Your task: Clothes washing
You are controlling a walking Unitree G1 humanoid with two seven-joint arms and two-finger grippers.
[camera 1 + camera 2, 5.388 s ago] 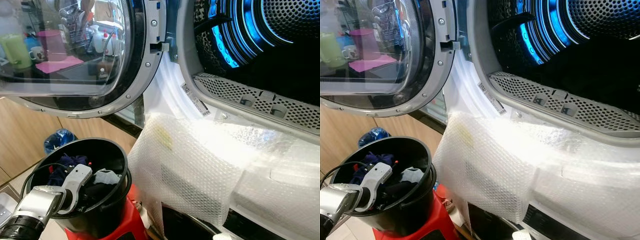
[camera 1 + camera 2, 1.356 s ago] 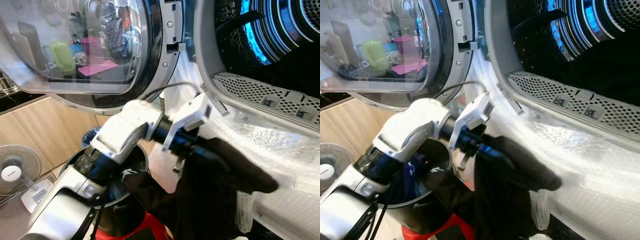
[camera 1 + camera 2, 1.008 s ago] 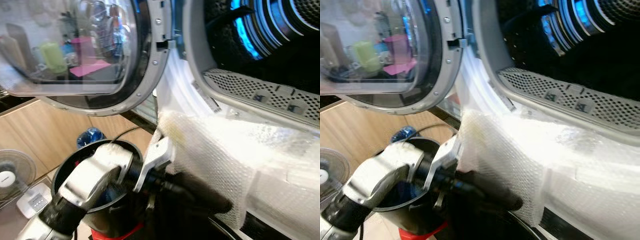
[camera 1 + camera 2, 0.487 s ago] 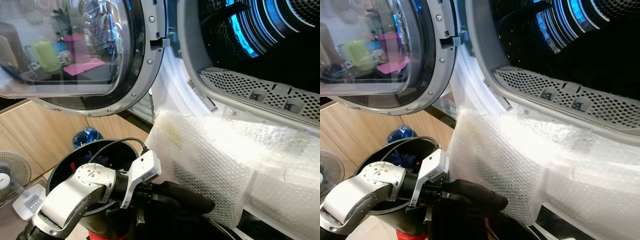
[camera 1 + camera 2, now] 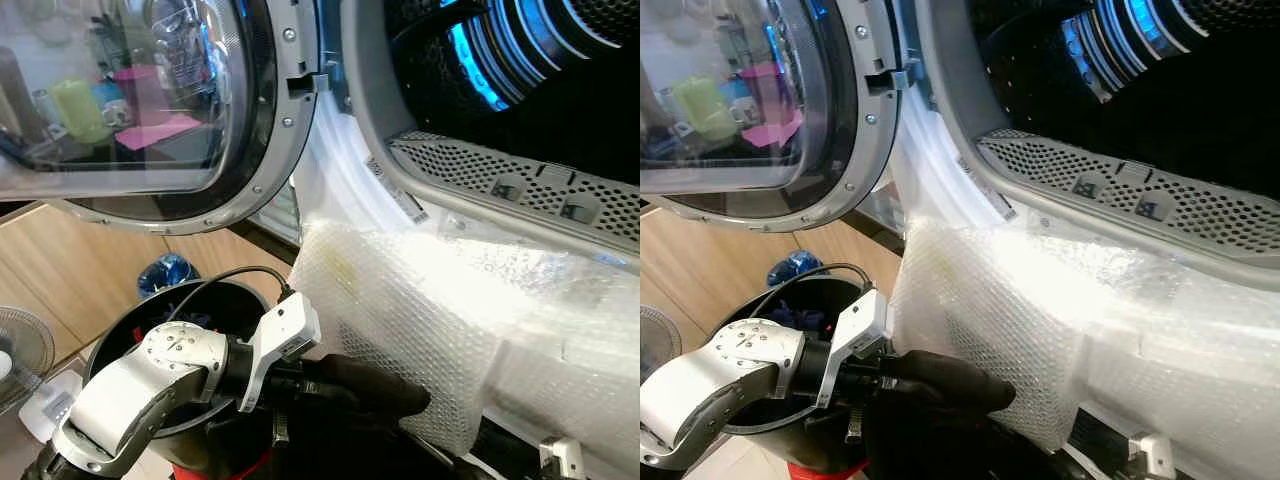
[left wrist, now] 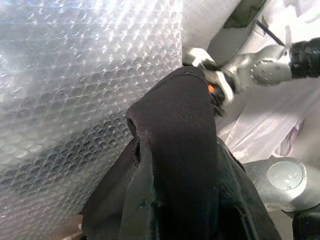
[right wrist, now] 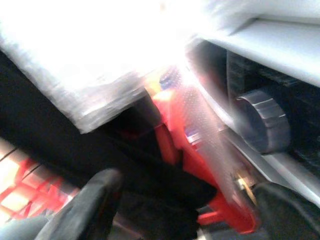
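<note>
One left tool (image 5: 385, 385), draped black cloth (image 6: 180, 165), bubble-wrap (image 5: 430, 330)

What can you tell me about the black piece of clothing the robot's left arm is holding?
The black garment is dark, matte woven cloth, draped over the left gripper so it hides the fingers. Its bunched end pokes toward the bubble wrap on the machine's front, while the rest hangs in folds beside the black bucket.
</note>
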